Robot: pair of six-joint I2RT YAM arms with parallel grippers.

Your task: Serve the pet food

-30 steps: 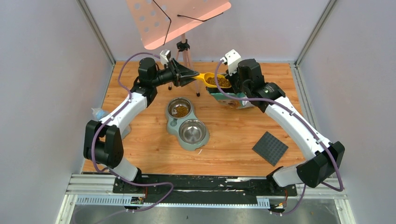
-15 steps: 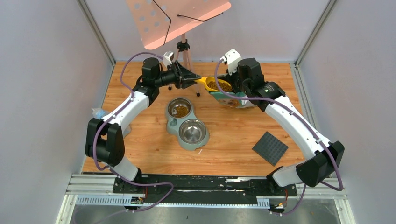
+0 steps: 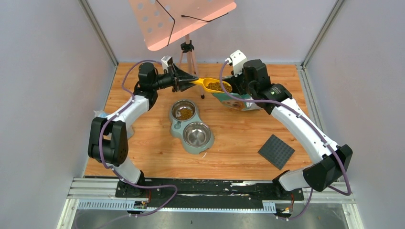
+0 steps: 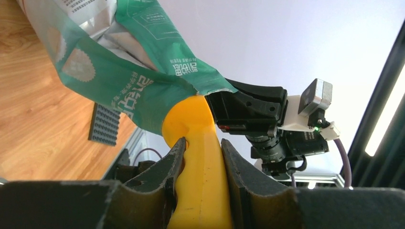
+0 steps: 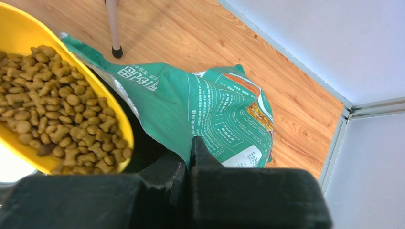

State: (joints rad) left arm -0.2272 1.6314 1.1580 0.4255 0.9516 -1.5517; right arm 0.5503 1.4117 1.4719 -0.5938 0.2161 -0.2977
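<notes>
Brown pet food (image 3: 216, 86) (image 5: 52, 114) fills the yellow scoop (image 3: 210, 85) (image 5: 110, 102), which hangs level in the air beside the mouth of the teal-green bag (image 3: 234, 100) (image 5: 210, 109). My left gripper (image 3: 190, 80) (image 4: 203, 143) is shut on the scoop's handle (image 4: 203, 186). My right gripper (image 3: 238, 87) (image 5: 190, 143) is shut on the bag's top edge and holds the bag upright. More pet food (image 3: 184, 113) lies in the far cup of the double bowl (image 3: 177, 126); the near cup (image 3: 197, 134) shows only bare metal.
A tripod (image 3: 187, 52) with a pink perforated board (image 3: 176, 16) stands at the back, one foot (image 5: 116, 51) close to the bag. A dark studded mat (image 3: 276, 151) (image 4: 104, 125) lies at the right front. Walls enclose the wooden table (image 3: 143, 152).
My left gripper has drawn the filled scoop slightly leftward, still at the bag's mouth. The right gripper and the bag have stayed put.
</notes>
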